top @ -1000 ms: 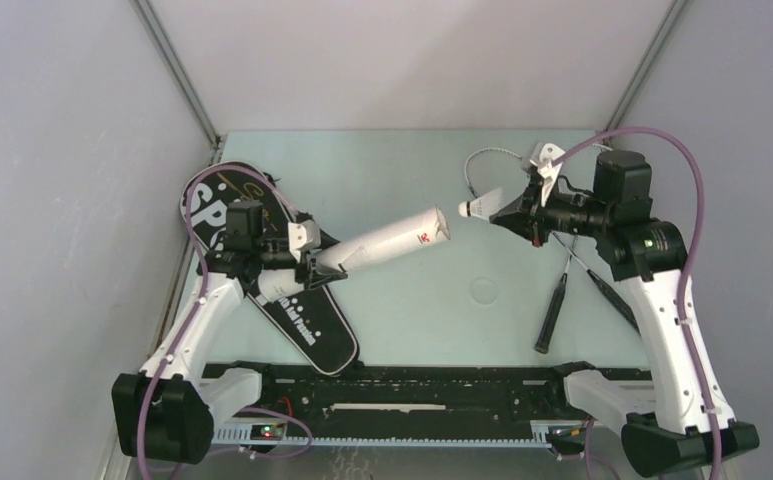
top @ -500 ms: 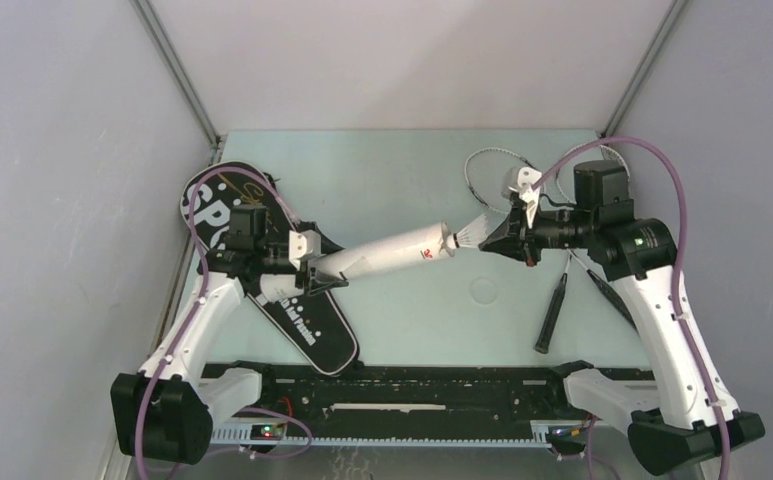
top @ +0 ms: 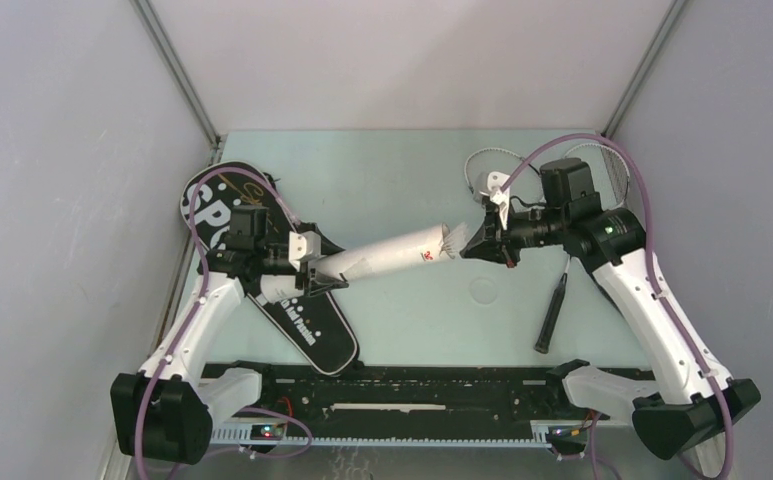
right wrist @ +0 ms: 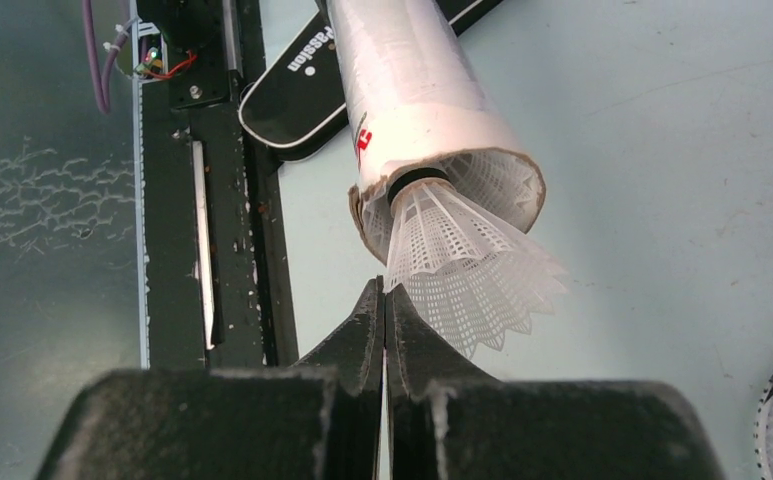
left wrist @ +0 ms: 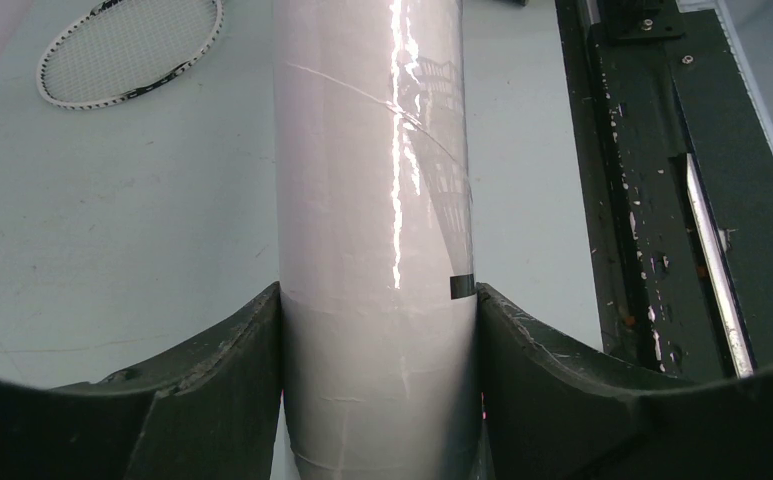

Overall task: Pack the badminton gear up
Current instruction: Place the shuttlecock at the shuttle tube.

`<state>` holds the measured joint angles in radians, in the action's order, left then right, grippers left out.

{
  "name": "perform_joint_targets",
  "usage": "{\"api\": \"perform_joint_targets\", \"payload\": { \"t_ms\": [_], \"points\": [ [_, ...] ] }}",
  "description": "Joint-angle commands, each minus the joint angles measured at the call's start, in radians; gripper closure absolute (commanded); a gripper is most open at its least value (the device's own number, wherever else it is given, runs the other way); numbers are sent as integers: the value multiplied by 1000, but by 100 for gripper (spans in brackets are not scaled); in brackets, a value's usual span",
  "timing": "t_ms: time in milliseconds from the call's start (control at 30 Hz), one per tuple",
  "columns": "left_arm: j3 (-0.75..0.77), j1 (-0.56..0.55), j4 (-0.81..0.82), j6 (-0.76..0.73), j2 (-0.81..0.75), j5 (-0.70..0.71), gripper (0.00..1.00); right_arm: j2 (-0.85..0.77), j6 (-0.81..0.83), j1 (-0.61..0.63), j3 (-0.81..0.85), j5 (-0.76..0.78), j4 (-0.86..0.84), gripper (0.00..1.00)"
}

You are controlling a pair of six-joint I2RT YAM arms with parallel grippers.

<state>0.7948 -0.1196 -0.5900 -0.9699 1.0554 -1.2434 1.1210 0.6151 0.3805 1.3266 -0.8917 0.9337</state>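
Shuttlecock (right wrist: 462, 270) in tube (right wrist: 402, 90) mouth, skirt betw. right end effector (right wrist: 384, 292) tips

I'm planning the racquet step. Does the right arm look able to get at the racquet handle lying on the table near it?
Probably not yet: its hand is shut on the shuttlecock partly inside the tube. The racquet handle lies bare and close by, so likely yes once freed.

One tube (top: 387, 255), one shuttlecock (right wrist: 462, 275), one bag (top: 307, 325) and two racquets (top: 552, 315) (left wrist: 127, 50) are visible.
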Motion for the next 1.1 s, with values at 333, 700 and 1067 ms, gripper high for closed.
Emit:
{"api": "perform_joint_targets", "payload": {
  "t_ms": [333,700,1067],
  "points": [
    [76,-14,11,-24,-6,-64,61,58,-3,47,-7,-43,-57,65],
    [78,-14,12,-26,-5,-61,61,34,115,-31,-7,-203,27,25],
    [92,-14,12,-1,5,-58,62,24,139,-14,-29,-225,59,7]
  ]
}}
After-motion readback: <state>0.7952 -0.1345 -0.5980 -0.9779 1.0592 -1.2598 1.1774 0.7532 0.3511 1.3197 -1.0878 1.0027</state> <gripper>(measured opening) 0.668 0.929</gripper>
